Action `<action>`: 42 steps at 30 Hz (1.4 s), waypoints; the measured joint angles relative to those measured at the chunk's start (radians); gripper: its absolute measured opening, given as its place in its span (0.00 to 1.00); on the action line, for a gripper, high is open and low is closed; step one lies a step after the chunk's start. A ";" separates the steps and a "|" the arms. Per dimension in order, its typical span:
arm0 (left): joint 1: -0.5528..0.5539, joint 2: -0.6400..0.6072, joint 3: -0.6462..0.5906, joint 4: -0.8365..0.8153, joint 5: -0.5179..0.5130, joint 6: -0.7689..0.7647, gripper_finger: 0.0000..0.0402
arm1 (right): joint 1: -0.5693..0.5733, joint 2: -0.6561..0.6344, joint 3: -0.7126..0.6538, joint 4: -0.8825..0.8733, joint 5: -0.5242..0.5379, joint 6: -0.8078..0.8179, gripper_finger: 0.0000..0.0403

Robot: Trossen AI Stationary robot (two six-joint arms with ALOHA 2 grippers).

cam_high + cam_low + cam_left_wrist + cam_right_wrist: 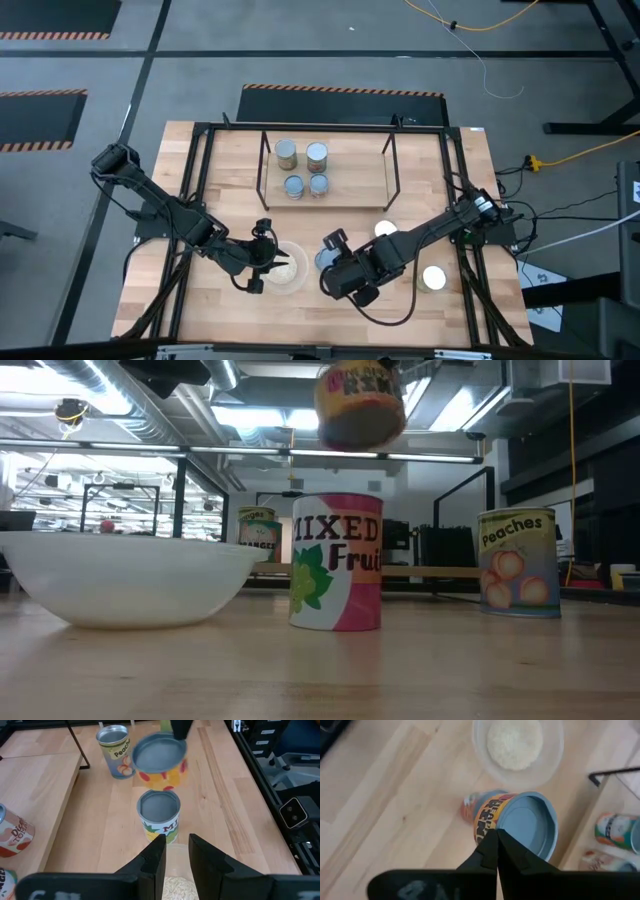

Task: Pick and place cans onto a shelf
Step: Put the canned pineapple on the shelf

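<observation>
Wooden table [440,170], pale planks, inside a black frame, grey floor around it.
Shelf [372,178]: low black-rod rack with a wood surface, at the far middle of the table. It carries four cans in two pairs [286,153] [317,155] [294,187] [319,185], all upright.
Left arm: reaches in from the left side. Left gripper [176,842] hangs over the bowl, fingers a little apart, with nothing between them.
Right arm: reaches in from the right side. Right gripper [496,832] is closed tight, pinching the rim of the lifted can.
Bowl [125,575]: clear, round, with pale grains inside, on the near middle of the table.
Lifted can [360,405]: orange label, grey top, clear of the table, above the mixed fruit can.
Mixed fruit can [337,563]: upright on the table just beside the bowl.
Peaches can [517,563]: upright, farther right.
One more can [433,278]: white top, near the right edge.
</observation>
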 joint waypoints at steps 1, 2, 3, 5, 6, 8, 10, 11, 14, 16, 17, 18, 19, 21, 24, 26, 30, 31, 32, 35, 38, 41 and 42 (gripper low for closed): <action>0.000 0.000 0.000 0.000 0.000 0.000 0.19 | -0.005 0.000 0.007 -0.015 0.000 0.002 0.00; 0.000 0.000 0.000 0.000 0.000 0.000 0.19 | -0.012 0.000 0.011 -0.018 0.000 0.003 0.00; 0.000 0.000 0.000 0.000 0.000 0.000 0.19 | -0.020 0.000 0.012 -0.018 0.001 0.002 0.00; 0.000 0.000 0.000 0.000 0.000 0.000 0.19 | -0.038 0.000 0.011 -0.039 0.003 0.001 0.00; 0.000 0.000 0.000 0.000 0.000 0.000 0.19 | -0.047 0.000 0.011 -0.050 0.003 0.000 0.00; 0.000 0.000 0.000 0.000 0.000 0.000 0.19 | -0.068 0.000 0.011 -0.068 0.003 -0.001 0.00; 0.000 0.000 0.000 0.000 0.000 0.000 0.19 | -0.091 0.000 0.011 -0.099 0.003 -0.002 0.00; 0.000 0.000 0.000 0.000 0.000 0.000 0.19 | -0.104 0.000 0.011 -0.111 0.003 -0.002 0.00; 0.000 0.000 0.000 0.000 0.000 0.000 0.19 | -0.143 0.000 0.010 -0.156 0.018 -0.004 0.00; 0.000 0.000 0.000 0.000 0.000 0.000 0.19 | -0.173 0.000 0.000 -0.161 0.021 -0.017 0.00; 0.000 0.000 0.000 0.000 0.000 0.000 0.19 | -0.188 0.000 -0.003 -0.167 0.021 -0.027 0.00; 0.000 0.000 0.000 0.000 0.000 0.000 0.19 | -0.203 0.000 -0.007 -0.169 0.021 -0.036 0.00; 0.000 0.000 0.000 0.000 0.000 0.000 0.19 | -0.220 0.000 -0.011 -0.166 0.020 -0.052 0.00; 0.000 0.000 0.000 0.000 0.000 0.000 0.19 | -0.253 0.000 -0.026 -0.157 0.019 -0.069 0.00; 0.000 0.000 0.000 0.000 0.000 0.000 0.19 | -0.302 0.000 -0.064 -0.155 0.019 -0.094 0.00; 0.000 0.000 0.000 0.000 0.000 0.000 0.19 | -0.330 0.000 -0.094 -0.152 0.020 -0.112 0.00; 0.000 0.000 0.000 0.000 0.000 0.000 0.19 | -0.383 0.000 -0.162 -0.100 0.018 -0.170 0.00; 0.000 0.000 0.000 0.000 0.000 0.000 0.19 | -0.396 0.000 -0.174 -0.082 0.017 -0.183 0.00; 0.000 0.000 0.000 0.000 0.000 0.000 0.19 | -0.408 0.000 -0.187 -0.054 0.017 -0.188 0.00; 0.000 0.000 0.000 0.000 0.000 0.000 0.19 | -0.437 0.001 -0.225 0.024 0.014 -0.229 0.00; 0.000 0.000 0.000 0.000 0.000 -0.001 0.19 | -0.458 0.000 -0.240 0.045 0.011 -0.241 0.00; 0.000 0.000 0.000 0.000 0.000 -0.002 0.19 | -0.477 0.001 -0.251 0.028 0.010 -0.241 0.00; 0.000 0.000 0.000 0.000 0.000 -0.003 0.19 | -0.482 0.001 -0.251 0.032 0.010 -0.242 0.00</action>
